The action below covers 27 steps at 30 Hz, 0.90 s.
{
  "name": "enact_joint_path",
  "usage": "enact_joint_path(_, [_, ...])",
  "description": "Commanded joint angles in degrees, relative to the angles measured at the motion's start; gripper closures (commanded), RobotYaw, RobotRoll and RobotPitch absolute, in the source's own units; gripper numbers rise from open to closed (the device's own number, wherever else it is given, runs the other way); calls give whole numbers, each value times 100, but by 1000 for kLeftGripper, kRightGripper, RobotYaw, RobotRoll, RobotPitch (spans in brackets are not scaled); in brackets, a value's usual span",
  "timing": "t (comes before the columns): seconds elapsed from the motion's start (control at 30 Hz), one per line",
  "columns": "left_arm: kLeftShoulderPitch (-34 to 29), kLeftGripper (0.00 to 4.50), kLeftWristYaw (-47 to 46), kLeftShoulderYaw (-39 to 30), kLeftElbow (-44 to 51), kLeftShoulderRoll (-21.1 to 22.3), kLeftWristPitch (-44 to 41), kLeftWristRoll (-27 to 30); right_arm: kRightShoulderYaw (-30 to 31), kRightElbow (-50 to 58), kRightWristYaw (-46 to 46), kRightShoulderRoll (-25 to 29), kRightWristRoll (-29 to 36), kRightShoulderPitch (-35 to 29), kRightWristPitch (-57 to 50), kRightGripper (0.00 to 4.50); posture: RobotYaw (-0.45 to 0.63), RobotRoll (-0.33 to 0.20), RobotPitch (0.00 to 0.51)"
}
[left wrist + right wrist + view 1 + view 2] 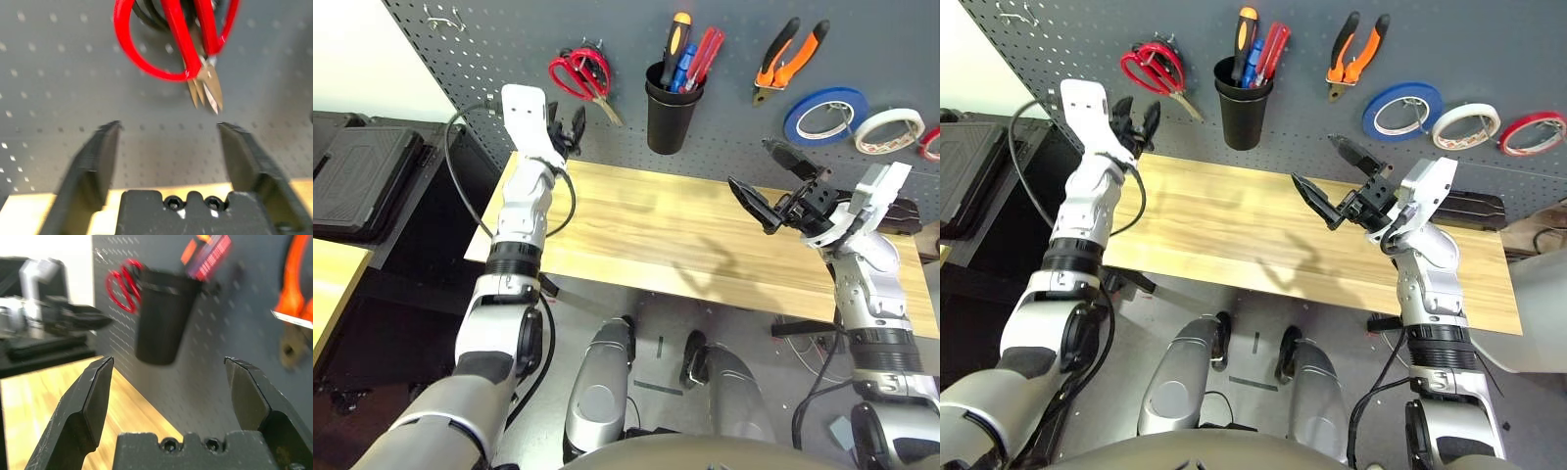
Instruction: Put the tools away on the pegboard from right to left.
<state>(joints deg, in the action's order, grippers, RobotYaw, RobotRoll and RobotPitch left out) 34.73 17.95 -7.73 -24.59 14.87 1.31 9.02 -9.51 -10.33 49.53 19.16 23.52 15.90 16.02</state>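
Left tool (166, 142) open, right tool (168, 374) open, both empty

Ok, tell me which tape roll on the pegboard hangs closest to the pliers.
The blue tape roll. It hangs just below and right of the pliers; the white roll and the red roll hang further right.

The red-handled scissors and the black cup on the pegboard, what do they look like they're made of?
Red-handled scissors: glossy red handles, probably plastic; blades dull brassy-grey, likely metal, going by the pointed tips. Black cup: smooth, matte black, likely plastic, though painted metal can't be excluded. Pegboard: flat dark grey perforated panel; material unclear.
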Motion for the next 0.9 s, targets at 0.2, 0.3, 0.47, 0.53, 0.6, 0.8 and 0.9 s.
enact_joint_path(0.2, [-1681,10,540,109,1641,318,-158,64,-227,-1009,-1273,-110,-703,-127,431,0,254,0,207])
enact_joint_path(0.3, [-2101,10,587,62,1756,350,-67,54,-370,-1364,-1831,-185,-846,-83,604,0,254,0,203])
enact_joint_path(0.47, [-2461,10,667,67,1704,426,212,-12,-600,-1980,-2741,-267,-1096,59,910,0,241,0,190])
enact_joint_path(0.53, [-2483,10,625,9,1594,403,315,10,-669,-2204,-3042,-266,-1191,111,1044,0,235,0,186])
enact_joint_path(0.6, [-2499,10,633,-31,1430,402,459,17,-700,-2433,-3291,-245,-1281,152,1198,0,228,0,181])
enact_joint_path(0.8, [-2596,10,820,-39,1086,480,777,29,-821,-2994,-3919,-174,-1468,280,1593,0,207,0,167])
enact_joint_path(0.9, [-2552,10,858,-39,831,528,948,-28,-834,-3174,-4130,-162,-1513,319,1740,0,192,0,158])
